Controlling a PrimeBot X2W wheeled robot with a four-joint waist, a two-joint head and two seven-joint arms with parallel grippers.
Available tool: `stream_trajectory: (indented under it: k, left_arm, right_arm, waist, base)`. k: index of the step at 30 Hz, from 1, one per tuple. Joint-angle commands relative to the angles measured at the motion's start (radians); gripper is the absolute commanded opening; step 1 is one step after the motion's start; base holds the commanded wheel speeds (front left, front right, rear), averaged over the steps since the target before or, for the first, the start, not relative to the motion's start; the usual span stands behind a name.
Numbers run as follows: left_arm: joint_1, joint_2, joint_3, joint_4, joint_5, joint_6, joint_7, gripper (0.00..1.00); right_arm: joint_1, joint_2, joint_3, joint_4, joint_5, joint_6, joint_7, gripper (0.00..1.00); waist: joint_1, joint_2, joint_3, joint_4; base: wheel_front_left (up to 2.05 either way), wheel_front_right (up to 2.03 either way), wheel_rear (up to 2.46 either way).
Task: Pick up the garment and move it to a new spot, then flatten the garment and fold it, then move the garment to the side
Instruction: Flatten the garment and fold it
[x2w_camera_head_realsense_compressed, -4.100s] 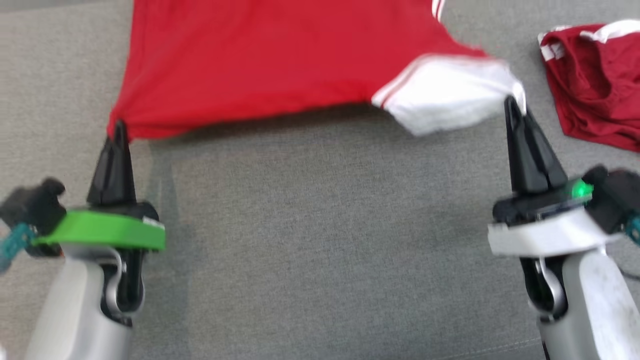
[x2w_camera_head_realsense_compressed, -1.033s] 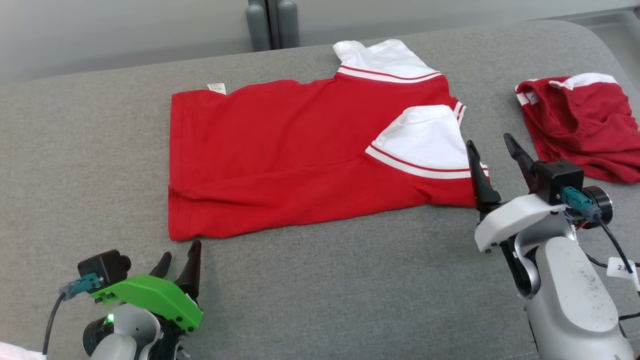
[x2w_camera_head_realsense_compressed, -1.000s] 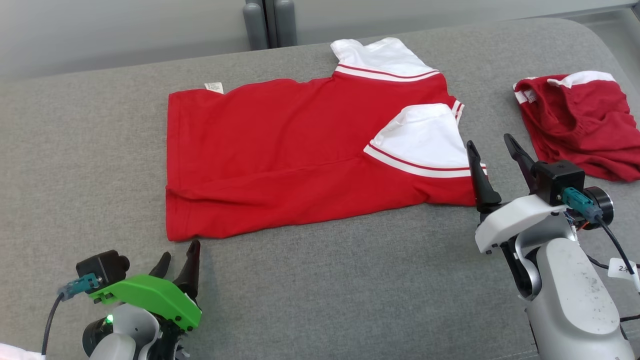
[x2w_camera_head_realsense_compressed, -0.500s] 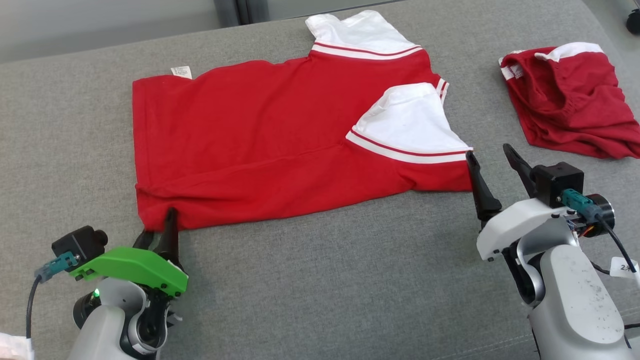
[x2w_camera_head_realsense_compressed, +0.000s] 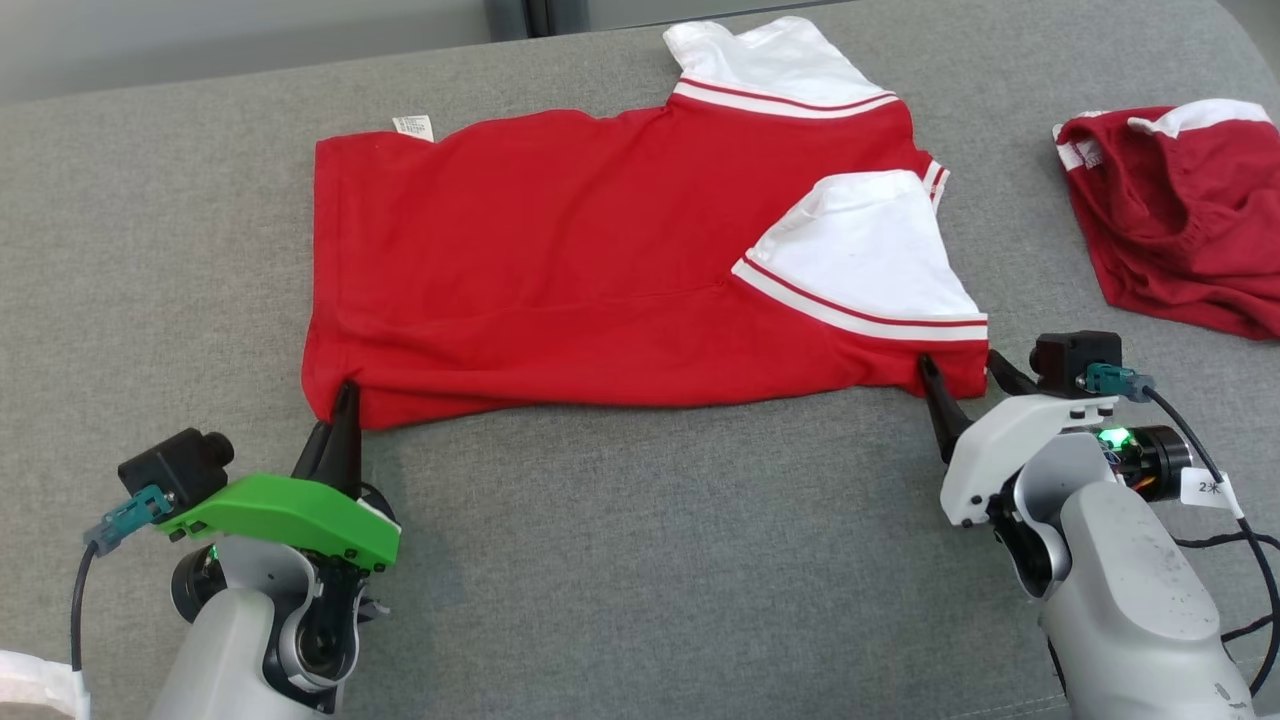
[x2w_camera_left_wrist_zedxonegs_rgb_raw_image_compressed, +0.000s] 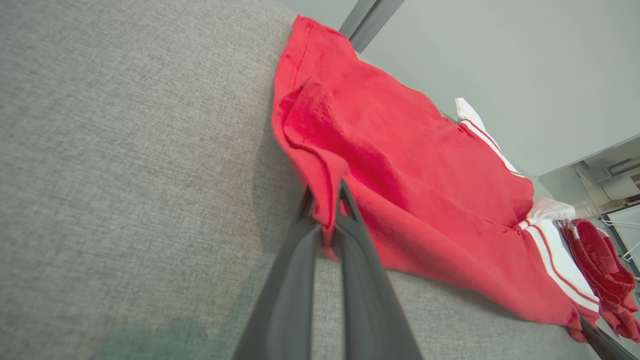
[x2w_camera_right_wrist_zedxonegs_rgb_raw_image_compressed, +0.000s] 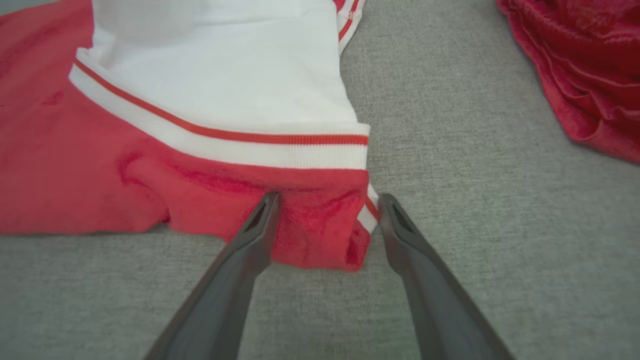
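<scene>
In the head view the garment (x2w_camera_head_realsense_compressed: 560, 270) is spread on the grey surface (x2w_camera_head_realsense_compressed: 650, 560); in the left wrist view its hem is clamped by the left tool (x2w_camera_left_wrist_zedxonegs_rgb_raw_image_compressed: 325, 192); in the right wrist view a corner is straddled by the parted right tool (x2w_camera_right_wrist_zedxonegs_rgb_raw_image_compressed: 327, 197).

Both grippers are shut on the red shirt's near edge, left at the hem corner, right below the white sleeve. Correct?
Not quite: only the left gripper is shut on the red shirt. The right wrist view shows the right gripper open, jaws straddling the corner.
</scene>
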Motion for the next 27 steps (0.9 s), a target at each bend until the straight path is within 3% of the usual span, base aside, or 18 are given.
stream_trajectory:
  k: [1,2,13,20,27]
  left_arm:
    - [0.009,0.002,0.001,-0.006,0.001,-0.006,-0.007,0.00]
    - [0.010,0.002,0.001,-0.007,0.001,-0.007,-0.010,0.00]
    - [0.039,0.023,0.002,-0.057,0.001,-0.009,-0.018,0.00]
    - [0.137,0.044,-0.013,-0.174,-0.001,-0.005,-0.001,0.00]
    - [0.321,0.068,-0.026,-0.307,-0.016,0.027,0.030,0.00]
  right_arm:
    - [-0.013,-0.002,0.006,0.011,0.016,-0.001,0.001,0.05]
    - [-0.020,-0.002,0.007,0.016,0.017,-0.001,-0.004,0.00]
    - [-0.052,-0.004,-0.041,-0.064,-0.022,-0.001,-0.010,0.00]
    - [0.072,-0.014,-0.038,-0.275,-0.037,-0.001,0.081,0.00]
    - [0.330,-0.016,-0.056,-0.539,-0.005,-0.001,0.212,0.00]
  waist:
    - [0.0000,0.0000,-0.008,0.003]
    - [0.0000,0.0000,-0.014,0.003]
    - [0.0000,0.0000,-0.078,-0.004]
    - [0.0000,0.0000,-0.115,0.001]
    - [0.0000,0.0000,-0.137,0.011]
  base:
    - [0.00,0.00,0.00]
    - [0.00,0.00,0.00]
    - [0.00,0.00,0.00]
    - [0.00,0.00,0.00]
    - [0.00,0.00,0.00]
